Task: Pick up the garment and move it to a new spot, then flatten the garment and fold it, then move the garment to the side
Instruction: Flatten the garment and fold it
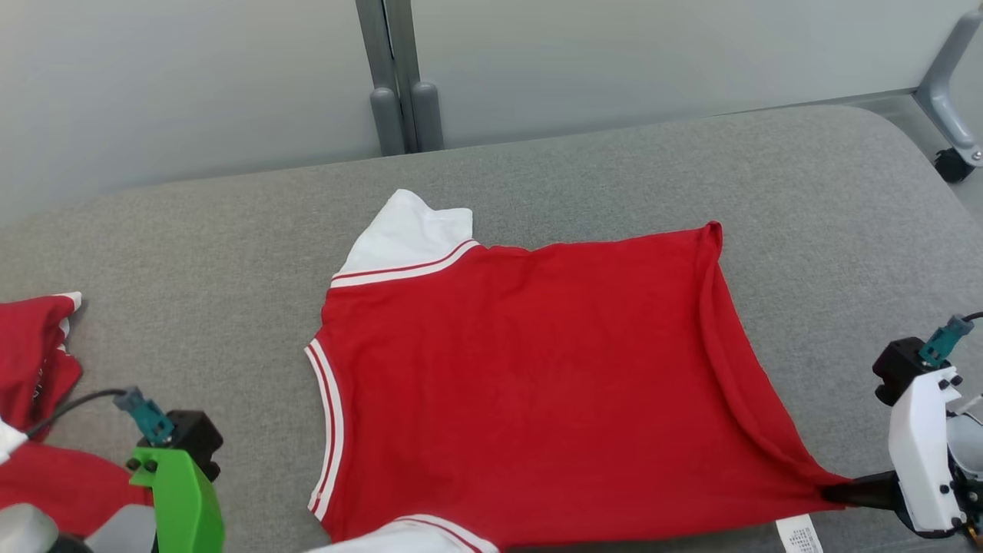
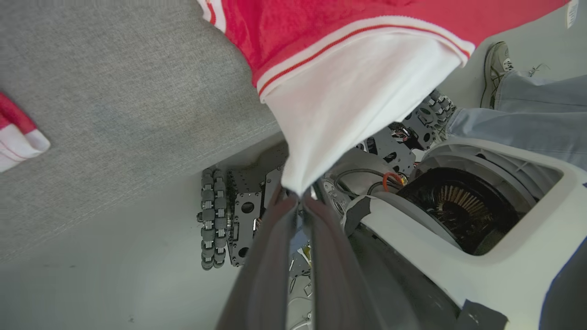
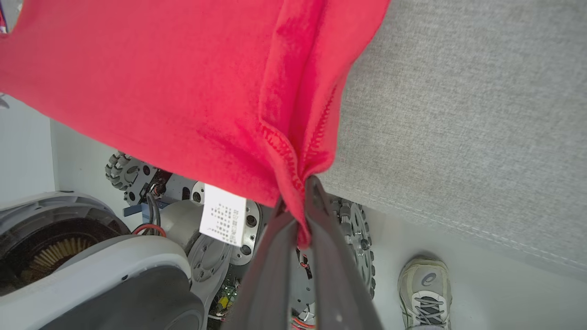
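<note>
**Head view.** The red shirt (image 1: 522, 384) lies spread across the middle of the grey cushion (image 1: 230, 253). Its neck points to 9 o'clock and its hem to 3 o'clock. The far sleeve (image 1: 411, 238) lies flat at 11 o'clock. At 4 o'clock the right gripper (image 1: 833, 491) is clamped on the near hem corner, with the cloth drawn taut toward it. A care label (image 1: 799, 534) hangs just beside that corner. A second red garment (image 1: 31, 361) sits at 9 o'clock, well apart from the shirt.

**Left wrist view.** The left gripper (image 2: 298, 197) is closed on the tip of the near sleeve (image 2: 357, 101). The sleeve runs up toward 1 o'clock and hangs past the cushion edge. A shoe (image 2: 495, 68) of a person stands at 2 o'clock.

**Right wrist view.** The fingers pinch the bunched hem seam. The shirt fans out toward 11 o'clock and the cushion fills 2 o'clock.

**Step in hand.** Judged from this layout, the flattening step is under way, with both near corners under tension.

**Next move.** The near edge overhangs the cushion. It should be carried back toward 12 o'clock and laid down flat under even tension. Both grips can then be released before folding begins.
</note>
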{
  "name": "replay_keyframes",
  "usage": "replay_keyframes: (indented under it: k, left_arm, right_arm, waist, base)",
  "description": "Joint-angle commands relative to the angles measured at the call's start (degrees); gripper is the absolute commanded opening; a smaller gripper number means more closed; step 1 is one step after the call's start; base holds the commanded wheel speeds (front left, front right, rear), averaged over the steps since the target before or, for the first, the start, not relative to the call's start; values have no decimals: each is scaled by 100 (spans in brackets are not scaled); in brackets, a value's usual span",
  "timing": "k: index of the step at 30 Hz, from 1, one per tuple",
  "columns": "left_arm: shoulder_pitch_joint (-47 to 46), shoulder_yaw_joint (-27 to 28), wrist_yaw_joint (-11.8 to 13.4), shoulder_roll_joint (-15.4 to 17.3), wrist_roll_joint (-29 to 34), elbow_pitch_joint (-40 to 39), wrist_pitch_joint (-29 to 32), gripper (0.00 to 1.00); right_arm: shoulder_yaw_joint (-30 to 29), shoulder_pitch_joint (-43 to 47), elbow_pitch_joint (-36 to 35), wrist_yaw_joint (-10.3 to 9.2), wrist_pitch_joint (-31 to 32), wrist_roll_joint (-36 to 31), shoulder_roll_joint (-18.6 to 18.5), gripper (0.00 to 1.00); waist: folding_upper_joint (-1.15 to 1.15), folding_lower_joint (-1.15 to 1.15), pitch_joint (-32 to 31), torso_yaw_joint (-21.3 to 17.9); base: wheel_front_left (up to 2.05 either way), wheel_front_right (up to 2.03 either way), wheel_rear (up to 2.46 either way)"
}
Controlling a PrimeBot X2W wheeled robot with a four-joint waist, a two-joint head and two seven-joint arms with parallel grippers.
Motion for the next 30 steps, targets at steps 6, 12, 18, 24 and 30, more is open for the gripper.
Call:
replay_keyframes:
  k: [6, 12, 18, 24, 30]
  left_arm:
    - [-776, 210, 34, -395, -120, 655, 522, 0]
    - [-1461, 269, -14, -955, -27, 1579, 917, 0]
    - [-1995, 253, -96, -1514, 163, 2585, 999, 0]
    - [-2284, 290, -317, -2051, 232, 3500, 858, 0]
    - [-2382, 258, -639, -2433, 485, 4205, 459, 100]
  right_arm:
    - [-160, -478, 456, -5, 448, 308, 530, 0]
    - [-357, -1006, 1138, -5, 711, 635, 1074, 0]
    - [-523, -1466, 1922, -5, 818, 1058, 1508, 0]
    - [-446, -1760, 2610, -5, 884, 1183, 1877, 0]
    - [-454, -1879, 3145, -5, 496, 1140, 2175, 100]
  waist:
    - [0, 1, 385, -203]
    - [0, 1, 679, -349]
    - [0, 1, 871, -404]
    - [0, 1, 1016, -399]
    - [0, 1, 976, -307]
  base:
    - [0, 0, 0]
    - [0, 0, 0]
    - [0, 0, 0]
    - [0, 0, 0]
    - [0, 0, 0]
